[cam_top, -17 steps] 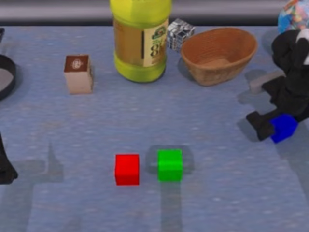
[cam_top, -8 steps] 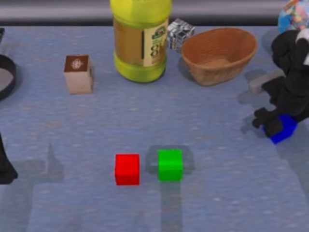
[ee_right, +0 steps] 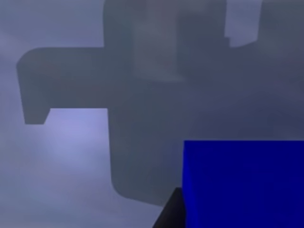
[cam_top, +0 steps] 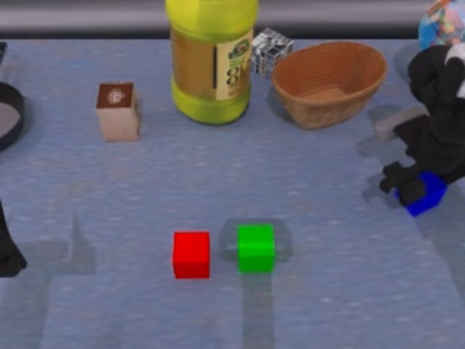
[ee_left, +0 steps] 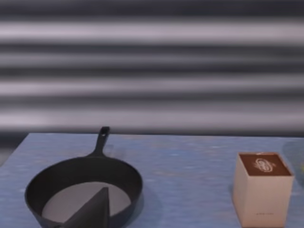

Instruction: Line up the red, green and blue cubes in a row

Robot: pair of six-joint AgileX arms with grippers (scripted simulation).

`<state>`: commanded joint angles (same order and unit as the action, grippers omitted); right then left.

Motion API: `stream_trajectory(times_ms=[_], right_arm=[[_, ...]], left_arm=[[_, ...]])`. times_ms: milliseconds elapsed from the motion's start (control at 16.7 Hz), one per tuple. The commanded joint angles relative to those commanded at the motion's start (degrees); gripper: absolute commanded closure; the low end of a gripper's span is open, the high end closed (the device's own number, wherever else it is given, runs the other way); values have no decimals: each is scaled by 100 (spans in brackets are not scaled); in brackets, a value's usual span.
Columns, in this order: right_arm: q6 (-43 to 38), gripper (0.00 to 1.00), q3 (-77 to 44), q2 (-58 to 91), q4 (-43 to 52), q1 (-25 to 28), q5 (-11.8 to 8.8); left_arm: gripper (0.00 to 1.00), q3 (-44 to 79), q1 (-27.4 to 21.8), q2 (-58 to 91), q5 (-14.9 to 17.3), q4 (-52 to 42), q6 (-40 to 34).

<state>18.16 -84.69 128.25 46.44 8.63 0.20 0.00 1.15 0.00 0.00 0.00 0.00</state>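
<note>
**Blue cube gripped at the right edge, row waiting**

While the red cube (cam_top: 191, 254) and green cube (cam_top: 256, 248) sit side by side near the middle of the tabletop (cam_top: 145, 182), the right gripper (cam_top: 413, 187) pinches the blue cube (cam_top: 425, 192) between its fingers, far over on the right. To do this well, I judge it should lift the cube clear, carry it left, and set it just right of the green one, keeping the same gap and line. The left gripper (cam_top: 9, 254) is parked at the left edge; I cannot tell its finger state.
</note>
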Motion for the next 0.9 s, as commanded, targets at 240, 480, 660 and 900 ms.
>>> stream_trajectory(times_ms=[240,480,660,900], right_arm=[[0,100,0,0,0,0,0],[14,100,-163,-132,251,17,-10],[7,100,-478,-385,877,26,-15],[3,100,-737,-640,1349,39,-10]], left_arm=[[0,0,0,0,0,0,0],[0,0,0,0,0,0,0],[0,0,0,0,0,0,0],[0,0,0,0,0,0,0]])
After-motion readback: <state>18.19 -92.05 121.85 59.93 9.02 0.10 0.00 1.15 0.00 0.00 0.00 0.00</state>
